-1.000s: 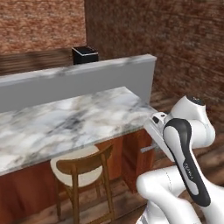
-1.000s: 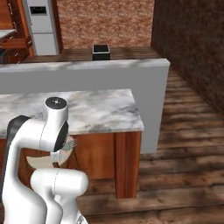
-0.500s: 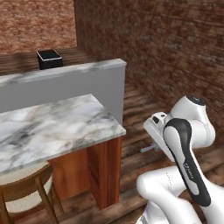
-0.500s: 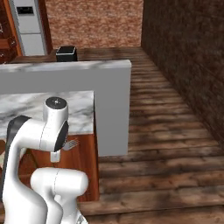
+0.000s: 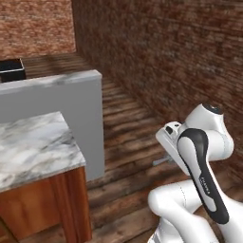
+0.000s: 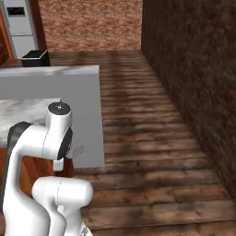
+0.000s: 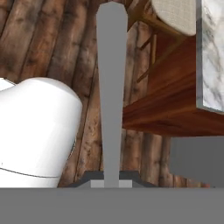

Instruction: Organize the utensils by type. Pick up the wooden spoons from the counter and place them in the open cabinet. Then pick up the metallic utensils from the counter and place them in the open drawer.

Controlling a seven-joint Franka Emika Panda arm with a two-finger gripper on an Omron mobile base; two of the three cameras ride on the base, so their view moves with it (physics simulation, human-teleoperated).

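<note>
My gripper (image 7: 111, 178) is shut on a thin silver-grey metallic utensil (image 7: 111, 87), whose flat handle runs straight up the hand view to a rounded end. I cannot tell whether it is the fork or the spoon. A short grey end of the utensil (image 5: 161, 161) pokes out below the hand (image 5: 168, 138) over the wooden floor. The utensil's other end (image 6: 78, 150) shows beside the arm. The counter (image 5: 33, 142) (image 6: 23, 110) (image 7: 212, 57) lies to the left with nothing on its visible part. The wooden spoons, the open cabinet and the open drawer are out of view.
A grey raised ledge (image 5: 52, 90) (image 6: 55, 73) backs the counter, with a black box (image 5: 12, 70) (image 6: 36, 57) behind it. A brick wall (image 5: 180, 61) (image 6: 193, 69) runs along the right. Plank floor (image 6: 147, 138) lies ahead. A chair (image 7: 175, 15) stands under the counter.
The whole picture has shifted: the base has driven sideways to the right, so the counter has slid to the left edge and the brick wall has come in. The gripper stays shut on the utensil.
</note>
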